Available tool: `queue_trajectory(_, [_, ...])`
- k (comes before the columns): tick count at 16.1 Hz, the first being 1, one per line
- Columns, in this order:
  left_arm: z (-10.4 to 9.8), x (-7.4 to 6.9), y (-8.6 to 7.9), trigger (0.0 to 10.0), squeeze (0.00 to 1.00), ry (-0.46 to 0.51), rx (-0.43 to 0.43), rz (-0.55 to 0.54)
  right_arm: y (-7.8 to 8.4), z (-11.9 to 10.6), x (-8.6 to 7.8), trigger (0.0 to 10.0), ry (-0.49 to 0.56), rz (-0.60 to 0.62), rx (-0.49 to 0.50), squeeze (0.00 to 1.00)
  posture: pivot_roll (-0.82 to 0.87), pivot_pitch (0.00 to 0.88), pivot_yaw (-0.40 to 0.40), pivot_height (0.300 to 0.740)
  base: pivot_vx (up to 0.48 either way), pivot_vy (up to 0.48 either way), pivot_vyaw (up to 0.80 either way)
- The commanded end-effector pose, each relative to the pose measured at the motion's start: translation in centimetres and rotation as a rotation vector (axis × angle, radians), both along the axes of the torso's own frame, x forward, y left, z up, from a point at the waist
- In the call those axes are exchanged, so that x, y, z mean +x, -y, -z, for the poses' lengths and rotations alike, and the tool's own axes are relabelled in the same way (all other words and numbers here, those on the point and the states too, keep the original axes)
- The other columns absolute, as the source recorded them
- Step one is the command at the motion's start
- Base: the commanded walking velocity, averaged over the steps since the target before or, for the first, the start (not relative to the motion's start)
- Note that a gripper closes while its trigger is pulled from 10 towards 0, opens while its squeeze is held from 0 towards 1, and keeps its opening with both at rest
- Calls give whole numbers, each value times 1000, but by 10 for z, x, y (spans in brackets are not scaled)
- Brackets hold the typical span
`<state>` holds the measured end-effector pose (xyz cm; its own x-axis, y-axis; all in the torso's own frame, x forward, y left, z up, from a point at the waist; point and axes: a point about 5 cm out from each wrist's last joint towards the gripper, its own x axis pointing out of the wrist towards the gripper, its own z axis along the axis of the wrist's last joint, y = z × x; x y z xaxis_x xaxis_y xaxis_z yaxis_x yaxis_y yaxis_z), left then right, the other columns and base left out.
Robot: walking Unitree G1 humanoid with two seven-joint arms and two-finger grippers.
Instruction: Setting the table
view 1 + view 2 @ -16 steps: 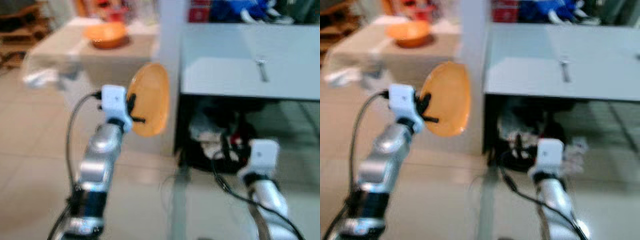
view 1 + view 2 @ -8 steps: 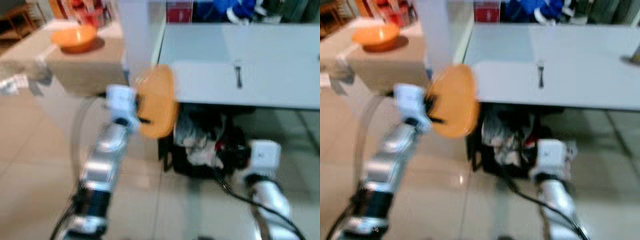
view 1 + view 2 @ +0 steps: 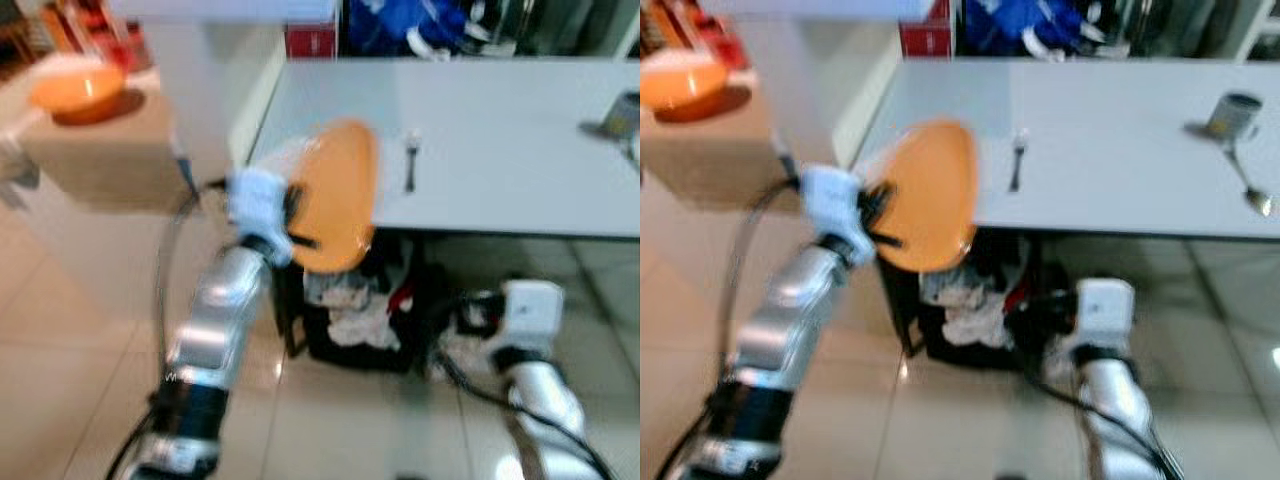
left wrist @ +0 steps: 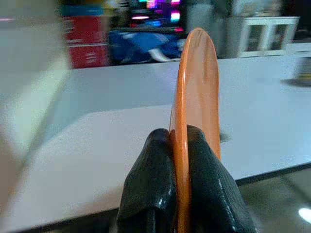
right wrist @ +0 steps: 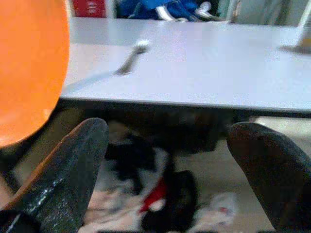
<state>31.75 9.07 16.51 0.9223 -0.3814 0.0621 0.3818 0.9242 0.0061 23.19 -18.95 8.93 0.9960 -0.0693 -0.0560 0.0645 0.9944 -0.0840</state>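
My left gripper (image 3: 300,215) is shut on the rim of an orange plate (image 3: 340,195), held on edge in front of the near left corner of the white table (image 3: 500,160). In the left wrist view the two black fingers (image 4: 204,189) pinch the orange plate (image 4: 197,97) between them. A fork (image 3: 410,160) lies on the table just beyond the plate. A metal cup (image 3: 1230,115) and a spoon (image 3: 1250,190) sit at the table's right side. My right gripper (image 5: 167,165) is open, low in front of the table edge, holding nothing.
A second table (image 3: 100,160) with a tan cloth at the left carries an orange bowl (image 3: 75,90). Under the white table lies a dark heap of clothes and bags (image 3: 360,310). Blue items (image 3: 400,25) are stacked behind the table. The floor is glossy tile (image 3: 60,380).
The camera has swung right and nearer the white table, so the cup and spoon have come into view. The left gripper still holds the plate, which now overlaps the table's corner.
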Motion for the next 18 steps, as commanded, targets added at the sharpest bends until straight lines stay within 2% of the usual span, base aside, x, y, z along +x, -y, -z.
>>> queue_trajectory(1, [-12,4,-11,0,0,57,-5,-28,-7,-1,1,10000,8,-18,6,0,-173,0,56,727,262,-398,0])
queue_trajectory(6, [-14,0,-5,0,0,66,-24,30,-7,-1,0,10000,7,-16,5,0,-180,0,59,727,242,-411,0])
queue_trajectory(8, [-20,-1,-2,0,0,79,-48,66,-7,0,0,10000,6,-15,6,0,-181,0,58,727,255,-403,0])
queue_trajectory(9, [-37,-1,10,0,0,87,-114,156,-7,0,-1,10000,3,-15,8,0,-178,0,53,727,382,-289,0])
queue_trajectory(10, [-59,0,29,0,0,85,-202,285,-8,1,-1,10000,-1,-19,9,0,-171,0,44,727,424,0,0])
queue_trajectory(11, [-76,8,41,0,0,63,-293,340,-10,2,-1,10000,-5,-25,11,0,-174,0,44,727,435,0,0])
queue_trajectory(12, [-84,17,46,0,0,44,-356,349,-11,2,0,10000,-6,-29,13,0,-177,0,46,727,461,0,0])
queue_trajectory(14, [-91,32,54,0,0,16,-383,344,-12,2,1,10000,-3,-30,15,0,-186,0,47,727,208,0,0])
queue_trajectory(15, [-98,43,60,0,0,-30,-467,334,-12,1,1,10000,-2,-28,16,0,-196,0,49,727,0,0,0])
queue_trajectory(16, [-99,47,62,0,0,-49,-495,329,-12,1,1,10000,-1,-27,16,0,-196,0,49,727,0,0,0])
queue_trajectory(17, [-101,53,69,0,0,-112,-583,328,-12,1,1,10000,-2,-27,14,0,-207,0,48,727,0,0,0])
queue_trajectory(18, [-99,57,71,0,0,-141,-617,315,-12,1,1,10000,-2,-27,13,0,-207,0,48,727,0,0,0])
